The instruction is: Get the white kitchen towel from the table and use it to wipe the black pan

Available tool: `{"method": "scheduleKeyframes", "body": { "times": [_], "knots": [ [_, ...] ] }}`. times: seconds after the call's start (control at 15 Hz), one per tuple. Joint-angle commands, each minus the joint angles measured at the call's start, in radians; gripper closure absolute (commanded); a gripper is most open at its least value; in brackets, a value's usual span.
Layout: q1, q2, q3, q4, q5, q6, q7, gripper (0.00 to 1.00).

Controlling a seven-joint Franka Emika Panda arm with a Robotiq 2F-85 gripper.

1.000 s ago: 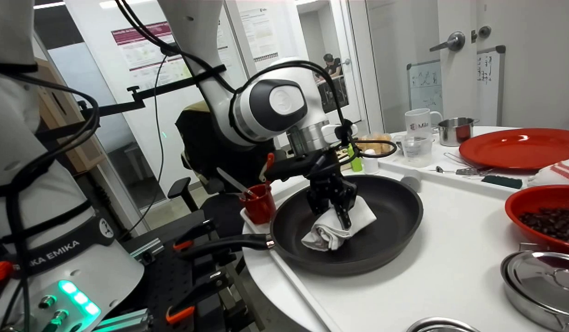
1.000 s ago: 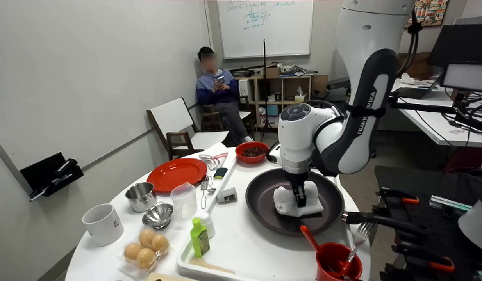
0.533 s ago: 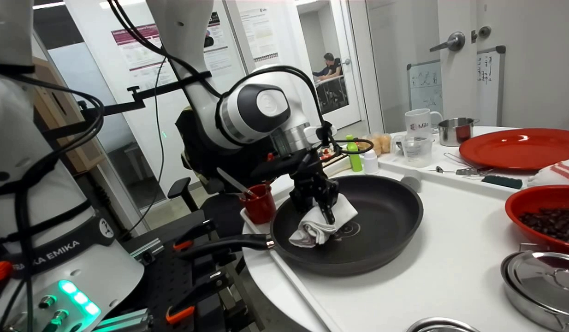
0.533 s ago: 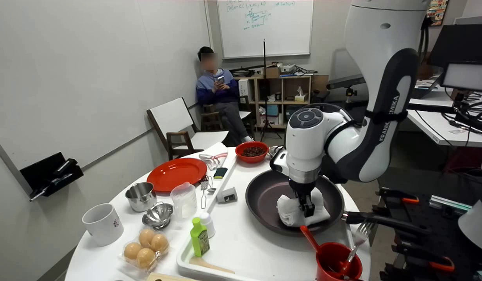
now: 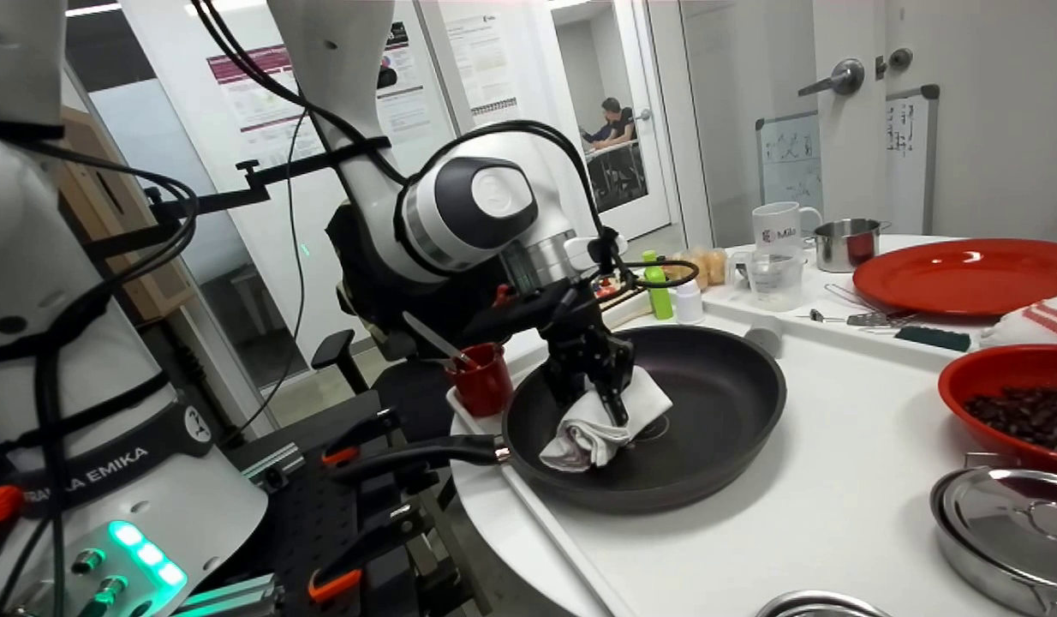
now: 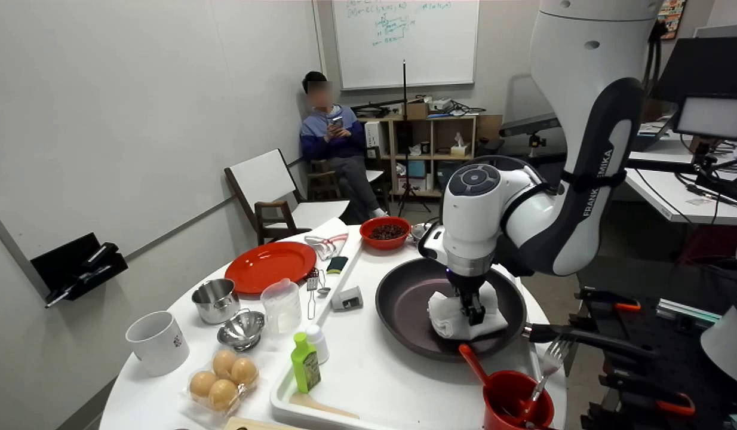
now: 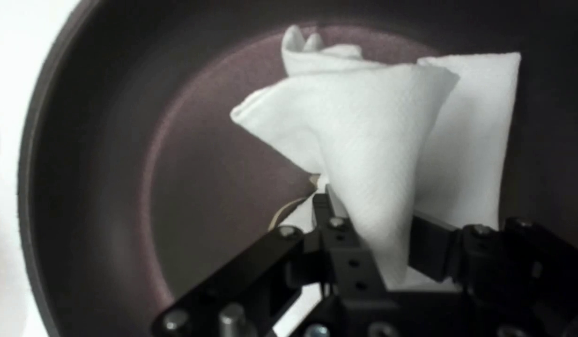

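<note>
So, in an exterior view arm base (image 5: 143,488) sits far L, then the handle (image 5: 426,452) of the black pan (image 5: 725,398) sticks out past the tray (image 5: 837,446) edge, then red cup (image 5: 486,390) w/ utensils (image 5: 438,338) near the pan. Next R: white towel (image 7: 371,135) bunched on the pan floor, handle side; gripper (image 7: 373,220) over it, fingers (image 7: 347,250) clamped on a fold (wrist view confirms: cloth btwn both of 'em). Further R, red bowl (image 5: 1000,373) w/ dark beans (image 5: 1021,416), lidded steel pot (image 5: 965,548) sits near it.

Tray (image 6: 392,388), plate (image 6: 270,267) on white table (image 6: 140,399)
</note>
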Motion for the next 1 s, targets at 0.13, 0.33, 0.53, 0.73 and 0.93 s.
{"method": "scheduleKeyframes", "body": {
  "times": [0.13, 0.33, 0.53, 0.73, 0.93],
  "knots": [
    [-0.119, 0.013, 0.019, 0.075, 0.052, -0.022, -0.014, 0.90],
    [-0.178, 0.022, 0.032, 0.119, 0.080, -0.034, -0.014, 0.90],
    [-0.210, 0.043, 0.032, 0.154, 0.089, -0.041, -0.006, 0.90],
    [-0.214, 0.069, 0.018, 0.170, 0.081, -0.036, -0.002, 0.90],
    [-0.205, 0.083, 0.009, 0.165, 0.073, -0.029, -0.003, 0.90]
  ]
}}
